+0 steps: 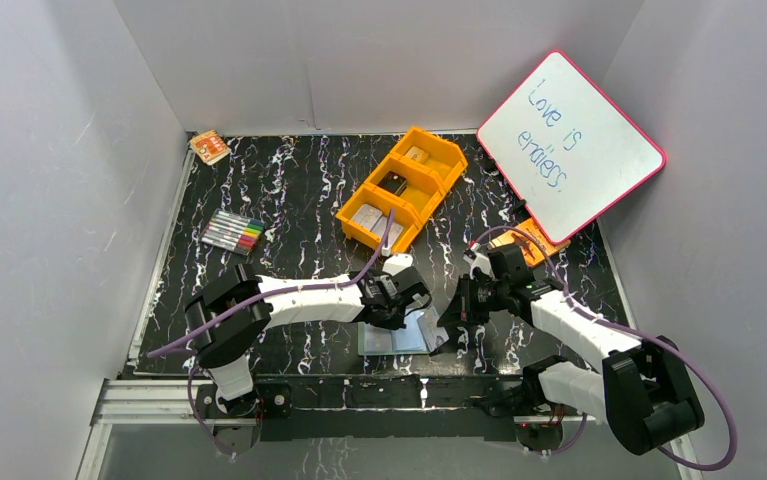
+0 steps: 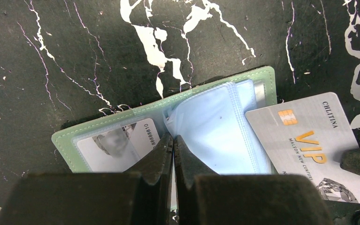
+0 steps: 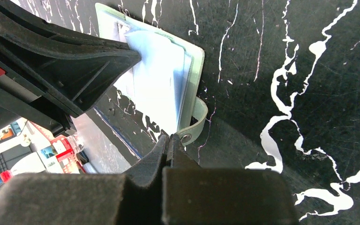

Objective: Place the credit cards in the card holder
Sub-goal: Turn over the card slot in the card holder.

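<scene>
The card holder (image 2: pixel 112 140) lies open and flat on the black marbled bench (image 1: pixel 289 190), close to its near edge and between the two arms. Its grey-green cover faces down and its pale blue clear pockets (image 2: pixel 215 126) face up. One pocket on the left half shows a printed card behind the plastic. A silver card (image 2: pixel 304 136) marked VIP rests slanted over the right edge of the holder, with one corner just beside the pockets. The left end effector (image 2: pixel 173 143) is pressed together, its tips at the fold where the blue leaves begin; whether a leaf is caught between them cannot be told. The right end effector (image 3: pixel 168 143) is pressed together too, pinching the silver card at its outer edge, just beside the holder's snap tab (image 3: pixel 197 123). Well apart, toward the back, an orange tray (image 1: pixel 372 178) holds a tan card (image 1: pixel 417 153), a black card (image 1: pixel 392 184) and grey cards (image 1: pixel 369 217), one kind to each compartment. Coloured markers (image 1: pixel 232 232) lie to the left, an orange packet (image 1: pixel 209 147) lies in the far left corner, and a whiteboard (image 1: pixel 569 140) leans at the right.
</scene>
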Robot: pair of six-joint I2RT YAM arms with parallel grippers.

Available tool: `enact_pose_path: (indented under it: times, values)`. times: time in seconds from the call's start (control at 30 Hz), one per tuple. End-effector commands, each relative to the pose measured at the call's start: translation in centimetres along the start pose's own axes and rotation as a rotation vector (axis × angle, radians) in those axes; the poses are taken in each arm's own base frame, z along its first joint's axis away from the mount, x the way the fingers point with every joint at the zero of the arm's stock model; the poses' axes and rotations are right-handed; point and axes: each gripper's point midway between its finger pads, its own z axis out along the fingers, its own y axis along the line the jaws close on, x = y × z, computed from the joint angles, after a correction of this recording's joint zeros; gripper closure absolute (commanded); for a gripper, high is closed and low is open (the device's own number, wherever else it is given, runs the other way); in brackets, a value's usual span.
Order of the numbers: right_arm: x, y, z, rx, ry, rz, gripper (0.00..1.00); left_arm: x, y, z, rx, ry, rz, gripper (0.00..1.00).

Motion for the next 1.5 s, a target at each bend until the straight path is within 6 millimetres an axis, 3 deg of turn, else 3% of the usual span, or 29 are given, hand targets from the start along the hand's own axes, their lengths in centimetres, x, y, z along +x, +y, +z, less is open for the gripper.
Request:
enact_pose_path:
  times: [0.0, 0.27, 1.07, 1.47]
  values:
    - [-0.7, 1.2, -0.2, -0.036, -0.009, -0.052, 1.00, 0.2, 0.7, -0.9, -0.012, 0.013, 0.021, 1.00]
    - [-2.3, 2.7, -1.0, -0.067, -0.100, -0.084, 1.00, 0.2, 0.8, -0.9, -0.012, 0.014, 0.022, 1.00]
    - [-0.7, 1.4, 0.6, -0.034, 0.016, -0.065, 1.00, 0.2, 0.7, -1.0, -0.004, 0.012, 0.022, 1.00]
    - [0.1, 2.8, 2.3, -0.117, 0.054, -0.007, 1.00, -0.8, 1.1, -2.1, -0.016, -0.027, 0.017, 1.00]
